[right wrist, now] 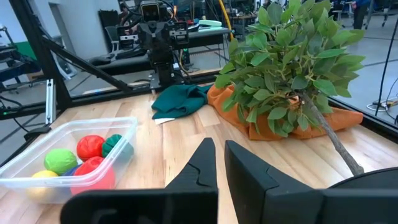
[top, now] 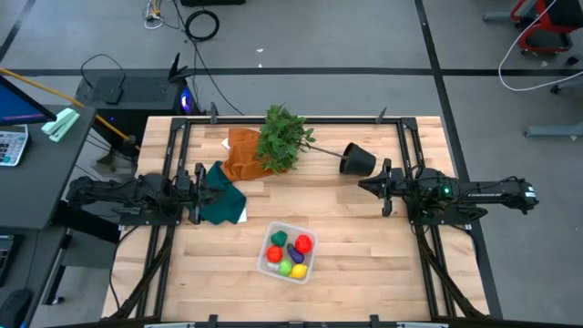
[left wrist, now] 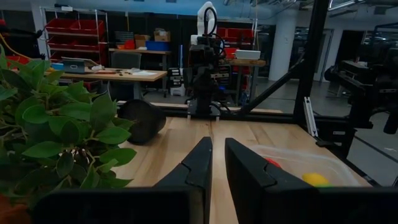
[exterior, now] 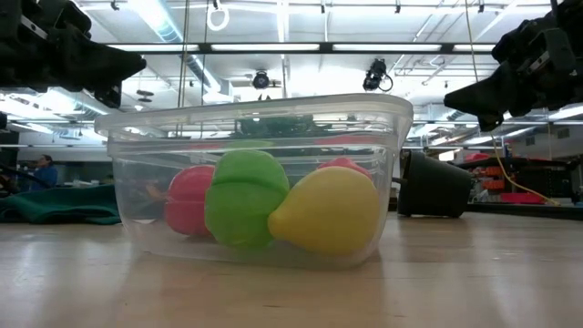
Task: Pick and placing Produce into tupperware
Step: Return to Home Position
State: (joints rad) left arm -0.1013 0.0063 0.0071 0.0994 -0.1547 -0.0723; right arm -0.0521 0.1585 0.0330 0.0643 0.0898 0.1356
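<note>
Your left gripper [top: 202, 181] hangs above the table's left side, over the edge of the dark green cloth [top: 221, 196]. Your right gripper [top: 363, 185] hangs above the right side, just beside the black pot [top: 357, 160]. In the wrist views each one's fingers are drawn to a narrow gap and hold nothing: left gripper [left wrist: 217, 142], right gripper [right wrist: 219, 144]. From the low camera you see both raised well above the wooden table [top: 364, 264].

The clear tub [top: 272, 229] sits between the arms on the table's near side, apart from both grippers. All the toy produce [top: 293, 251] lies inside it: two red, two green, one yellow and one purple. At table level the yellow lemon [exterior: 328, 211] presses against the tub's front wall, with a green piece [exterior: 244, 196] touching it and a red piece [exterior: 189, 200] behind.

The leafy plant [top: 282, 137] lies tipped over at the back, its leaves across the orange cloth [top: 240, 155].
</note>
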